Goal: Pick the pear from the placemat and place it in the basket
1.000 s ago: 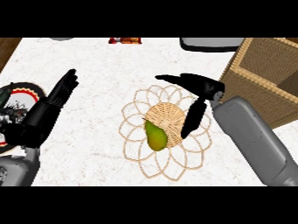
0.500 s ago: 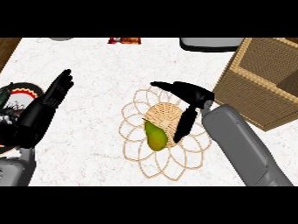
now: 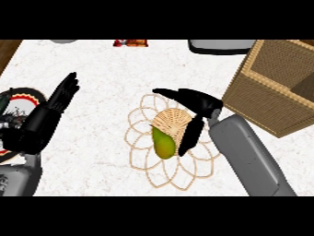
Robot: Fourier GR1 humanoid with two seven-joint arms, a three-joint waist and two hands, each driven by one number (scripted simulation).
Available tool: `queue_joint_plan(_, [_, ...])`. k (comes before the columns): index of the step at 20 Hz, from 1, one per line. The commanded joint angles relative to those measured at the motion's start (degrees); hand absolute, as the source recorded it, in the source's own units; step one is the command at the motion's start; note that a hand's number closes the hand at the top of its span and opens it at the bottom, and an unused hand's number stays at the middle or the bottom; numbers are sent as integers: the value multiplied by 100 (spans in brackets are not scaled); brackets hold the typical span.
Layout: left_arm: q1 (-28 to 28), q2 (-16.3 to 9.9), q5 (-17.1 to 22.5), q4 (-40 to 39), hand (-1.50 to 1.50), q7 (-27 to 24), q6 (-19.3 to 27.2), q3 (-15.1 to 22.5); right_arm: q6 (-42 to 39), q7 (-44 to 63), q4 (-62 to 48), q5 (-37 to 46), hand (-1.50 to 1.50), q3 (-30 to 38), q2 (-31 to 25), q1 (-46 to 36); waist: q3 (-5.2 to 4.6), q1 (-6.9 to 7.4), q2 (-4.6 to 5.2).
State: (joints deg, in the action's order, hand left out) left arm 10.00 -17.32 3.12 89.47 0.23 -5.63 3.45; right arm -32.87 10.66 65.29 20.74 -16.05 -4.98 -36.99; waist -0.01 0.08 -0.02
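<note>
Green-yellow pear (image 3: 163, 144) on tan woven placemat (image 3: 175, 170) with looped petal edge; brown wicker basket (image 3: 282, 87); white speckled counter (image 3: 112, 69); red-black-white patterned plate (image 3: 23, 97); black hands.

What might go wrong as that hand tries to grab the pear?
The right hand is open beside the pear, not yet around it, so its fingers could nudge the pear and roll it across the placemat. Once lifted, the pear could also bump the basket rim, which stands close on the right.
</note>
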Motion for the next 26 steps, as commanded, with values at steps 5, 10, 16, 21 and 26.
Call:
queue_joint_plan(5, [-292,211,-295,129,0,-238,-141,14,348,-370,-674,825,-150,-162,314,-106,1,42,10])
queue_joint_plan(10, [-157,112,-50,378,0,205,-431,-385,155,-350,-485,956,-150,5,351,-19,1,24,1])
queue_joint_plan(16, [-13,606,-617,378,0,356,-9,13,402,-522,-1148,1145,-150,-143,493,-125,2,27,7])
queue_joint_plan(21, [-112,465,-420,101,0,-25,-445,-310,692,-474,-1402,1138,-150,-565,497,-54,1,37,9])
queue_joint_plan(26, [-168,692,-729,60,0,-119,-299,-198,608,-340,-977,1458,-150,-618,497,312,0,2,0])
